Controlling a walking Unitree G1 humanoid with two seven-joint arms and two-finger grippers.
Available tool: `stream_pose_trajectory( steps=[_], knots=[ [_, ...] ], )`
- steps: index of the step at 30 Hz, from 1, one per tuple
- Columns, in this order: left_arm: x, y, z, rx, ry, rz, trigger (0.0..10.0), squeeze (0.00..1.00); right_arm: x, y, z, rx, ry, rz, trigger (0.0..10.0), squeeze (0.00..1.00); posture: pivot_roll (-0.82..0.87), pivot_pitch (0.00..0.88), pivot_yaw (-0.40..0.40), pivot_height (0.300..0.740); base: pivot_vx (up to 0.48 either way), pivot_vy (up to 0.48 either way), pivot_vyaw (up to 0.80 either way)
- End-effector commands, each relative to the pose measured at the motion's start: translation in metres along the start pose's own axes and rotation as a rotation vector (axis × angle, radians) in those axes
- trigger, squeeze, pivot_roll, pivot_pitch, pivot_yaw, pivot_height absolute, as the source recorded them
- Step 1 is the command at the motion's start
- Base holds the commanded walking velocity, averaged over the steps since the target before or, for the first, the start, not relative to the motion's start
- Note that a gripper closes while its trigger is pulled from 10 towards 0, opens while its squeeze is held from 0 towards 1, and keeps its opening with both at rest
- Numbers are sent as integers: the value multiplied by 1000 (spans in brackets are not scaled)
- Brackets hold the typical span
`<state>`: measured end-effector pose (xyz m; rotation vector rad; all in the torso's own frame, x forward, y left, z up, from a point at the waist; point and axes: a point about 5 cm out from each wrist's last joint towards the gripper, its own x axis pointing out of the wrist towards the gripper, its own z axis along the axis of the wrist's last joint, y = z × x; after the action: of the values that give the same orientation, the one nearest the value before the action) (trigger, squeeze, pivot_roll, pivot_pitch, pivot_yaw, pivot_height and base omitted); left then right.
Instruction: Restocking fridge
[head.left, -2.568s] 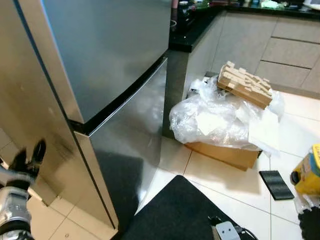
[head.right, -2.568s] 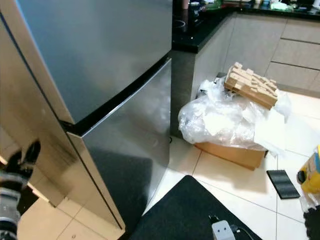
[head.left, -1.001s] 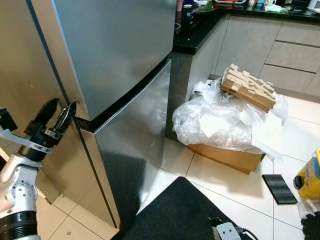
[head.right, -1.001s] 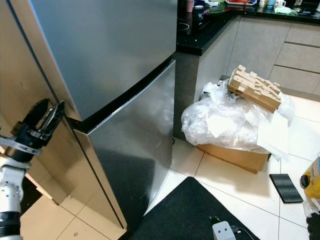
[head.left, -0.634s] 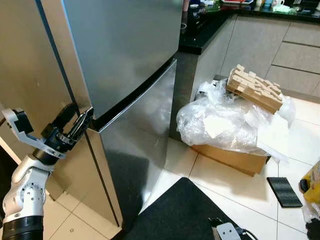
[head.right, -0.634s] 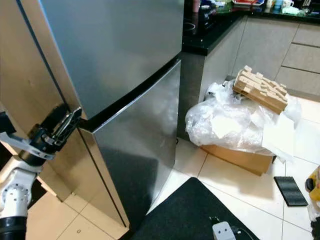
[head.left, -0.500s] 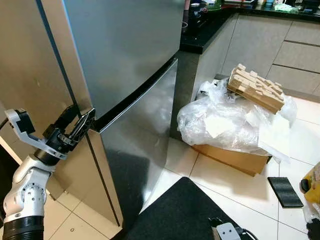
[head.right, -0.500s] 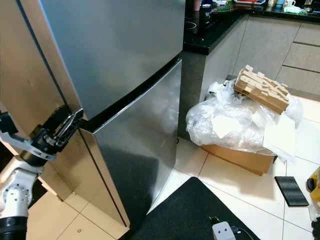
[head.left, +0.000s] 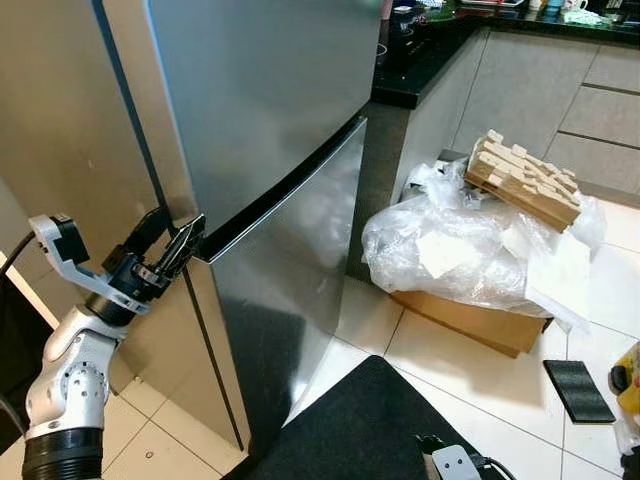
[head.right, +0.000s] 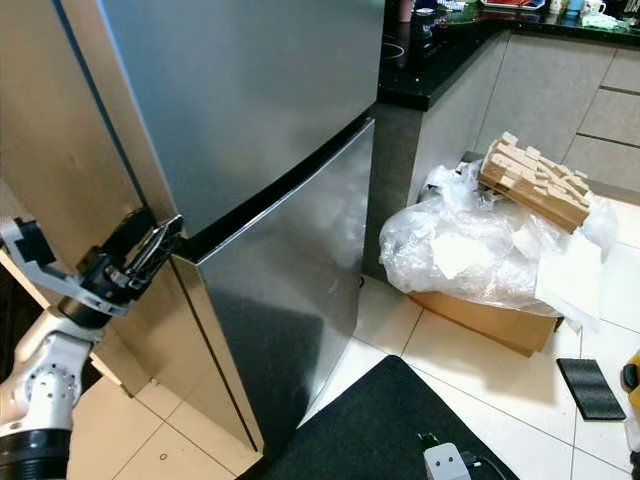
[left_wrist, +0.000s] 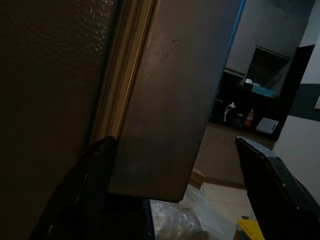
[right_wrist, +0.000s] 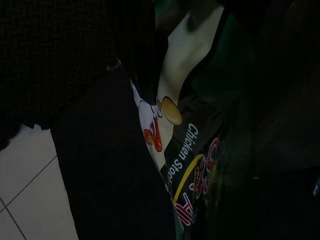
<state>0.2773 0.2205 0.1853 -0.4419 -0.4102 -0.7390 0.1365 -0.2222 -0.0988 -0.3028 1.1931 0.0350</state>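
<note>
The steel fridge fills the left half of the eye views, with its upper door (head.left: 260, 90) above its lower door (head.left: 290, 290), both closed. My left gripper (head.left: 180, 224) is open at the upper door's lower left corner, where the dark seam between the doors starts. In the left wrist view one finger (left_wrist: 92, 200) lies on the fridge's side and the other finger (left_wrist: 275, 180) in front of the door, with the door edge (left_wrist: 165, 125) between them. In the dark right wrist view a green food packet (right_wrist: 200, 135) hangs close up, over mat and tile, held by my right gripper.
A cardboard box heaped with clear plastic bags (head.left: 460, 250) sits on the tiles right of the fridge, with a wooden block (head.left: 520, 178) on top. A black mat (head.left: 350, 430) lies at my feet. A dark counter (head.left: 430, 60) and cabinets stand behind. A flat dark item (head.left: 580, 390) lies at right.
My left arm has risen from low beside the fridge and moved its open fingers onto the upper door's lower corner. The camera has shifted a little to the left.
</note>
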Motion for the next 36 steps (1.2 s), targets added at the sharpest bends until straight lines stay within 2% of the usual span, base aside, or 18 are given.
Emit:
stream_pose_trajectory(
  steps=[1,8,11,17,23,25,30,32,33,34,36],
  knots=[
    [39,-41,-5,-62,-11,-271,10000,0,0,1,1,19,-6,-1,10000,0,53,0,11,740,0,0,0],
    [48,-64,-15,-85,43,-399,10000,0,0,1,2,21,-7,-1,10000,0,48,0,16,740,0,0,0],
    [48,-66,-17,-91,52,-413,10000,0,0,1,2,21,-7,-1,10000,0,48,0,16,740,0,0,0],
    [33,-70,-24,-147,143,-461,10000,0,0,1,2,21,-7,-1,10000,0,51,0,17,740,0,0,0],
    [20,-89,-40,-236,250,-572,10000,0,0,3,3,22,-8,2,10000,0,51,0,17,740,0,0,0],
    [22,-95,-45,-253,256,-586,10000,0,0,3,2,20,-7,3,10000,0,58,0,14,740,0,0,0],
    [23,-103,-52,-276,265,-598,10000,0,0,3,2,21,-6,3,10000,0,58,0,14,740,0,0,0],
    [22,-97,-59,-250,288,-534,10000,0,0,2,2,21,-8,2,10000,0,58,0,14,740,0,0,0],
    [20,-89,-65,-211,310,-475,10000,0,0,2,2,19,-9,2,10000,0,54,0,15,740,0,0,0],
    [20,-89,-65,-211,310,-475,10000,0,0,2,2,19,-9,2,10000,0,54,0,15,740,0,0,0],
    [18,-80,-72,-168,339,-406,10000,0,0,2,3,16,-11,2,10000,0,54,0,15,740,0,0,0]
  ],
)
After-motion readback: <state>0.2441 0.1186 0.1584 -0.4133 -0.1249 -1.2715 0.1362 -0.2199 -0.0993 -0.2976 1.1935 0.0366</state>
